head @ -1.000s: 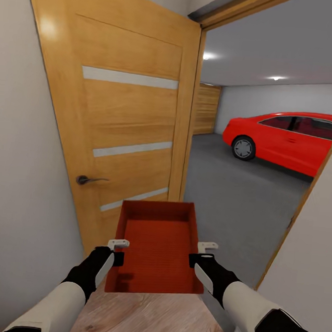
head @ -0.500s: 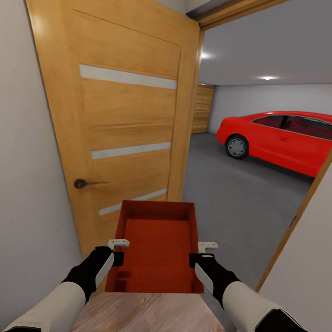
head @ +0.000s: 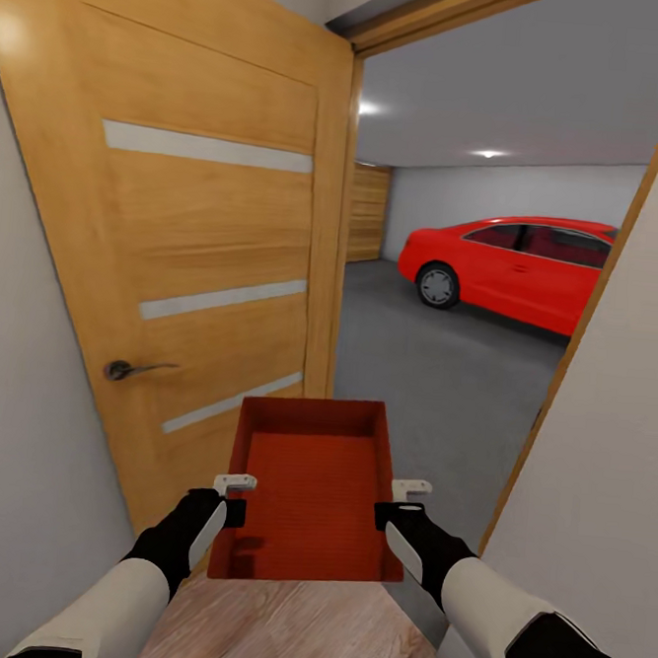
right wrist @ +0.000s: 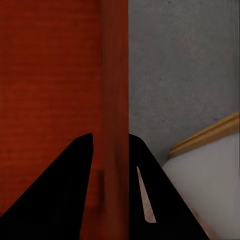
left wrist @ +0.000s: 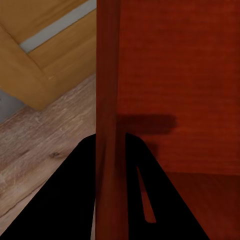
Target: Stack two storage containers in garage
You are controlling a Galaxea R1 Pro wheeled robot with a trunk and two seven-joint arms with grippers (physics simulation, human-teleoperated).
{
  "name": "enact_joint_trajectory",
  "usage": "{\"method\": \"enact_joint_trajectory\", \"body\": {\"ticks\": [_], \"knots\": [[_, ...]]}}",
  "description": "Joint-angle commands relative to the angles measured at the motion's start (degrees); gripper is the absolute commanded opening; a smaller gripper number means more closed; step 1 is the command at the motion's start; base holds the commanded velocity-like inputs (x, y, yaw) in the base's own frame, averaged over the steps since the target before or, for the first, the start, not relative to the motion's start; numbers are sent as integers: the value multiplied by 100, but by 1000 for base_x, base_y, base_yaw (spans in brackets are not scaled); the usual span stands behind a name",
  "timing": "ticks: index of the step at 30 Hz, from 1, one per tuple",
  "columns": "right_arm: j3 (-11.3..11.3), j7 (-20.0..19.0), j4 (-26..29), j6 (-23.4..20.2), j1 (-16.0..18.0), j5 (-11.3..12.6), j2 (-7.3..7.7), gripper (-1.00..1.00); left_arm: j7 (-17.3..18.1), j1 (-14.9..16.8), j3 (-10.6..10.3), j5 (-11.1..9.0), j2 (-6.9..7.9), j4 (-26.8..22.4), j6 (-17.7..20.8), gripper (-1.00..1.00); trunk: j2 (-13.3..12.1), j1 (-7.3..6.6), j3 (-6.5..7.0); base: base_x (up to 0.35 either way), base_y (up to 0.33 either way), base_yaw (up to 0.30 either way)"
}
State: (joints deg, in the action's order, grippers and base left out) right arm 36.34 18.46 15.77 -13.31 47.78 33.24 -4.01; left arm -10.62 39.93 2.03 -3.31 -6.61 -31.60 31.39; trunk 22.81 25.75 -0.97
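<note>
I carry one red-orange storage container (head: 311,491) level in front of me, open top up and nothing inside. My left gripper (head: 230,499) is shut on its left wall (left wrist: 107,100). On the opposite wall (right wrist: 115,100) my right gripper (head: 398,507) is shut too. I stand on the light wood plank floor (head: 285,632) at the doorway. Beyond the threshold lies the garage's grey concrete floor (head: 423,386).
The orange-brown wooden door (head: 197,249) with frosted strips stands open on my left, its handle (head: 128,369) close by. A white wall and door frame (head: 574,358) bound the right side. A red car (head: 517,270) is parked far back in the garage.
The whole view has shifted: door and car slid leftward in the picture and the right door frame came in, as the camera moved. The container and both grippers hold the same pose.
</note>
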Motion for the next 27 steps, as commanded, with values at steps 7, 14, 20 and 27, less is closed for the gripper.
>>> {"method": "enact_joint_trajectory", "body": {"ticks": [7, 14, 20, 27], "knots": [[-110, 202, 22, -41, 12, -195, 14, -100, -54, -3, 25, 41, 3, 0, 51, -100, 11, 3, -10, 121, 187, -23], [-110, 202, 19, -40, 12, -195, 14, -100, -54, -3, 24, 41, 2, -3, 51, -100, 11, 3, -10, 174, 242, -41], [-110, 202, 19, -40, 12, -195, 14, -100, -54, -3, 24, 41, 2, -4, 49, -100, 11, 3, -10, 29, 31, -227], [-110, 202, 21, -40, 12, -195, 14, -100, -54, -3, 24, 41, 2, -2, 50, -100, 11, 3, -10, 1, 1, -243]]}}
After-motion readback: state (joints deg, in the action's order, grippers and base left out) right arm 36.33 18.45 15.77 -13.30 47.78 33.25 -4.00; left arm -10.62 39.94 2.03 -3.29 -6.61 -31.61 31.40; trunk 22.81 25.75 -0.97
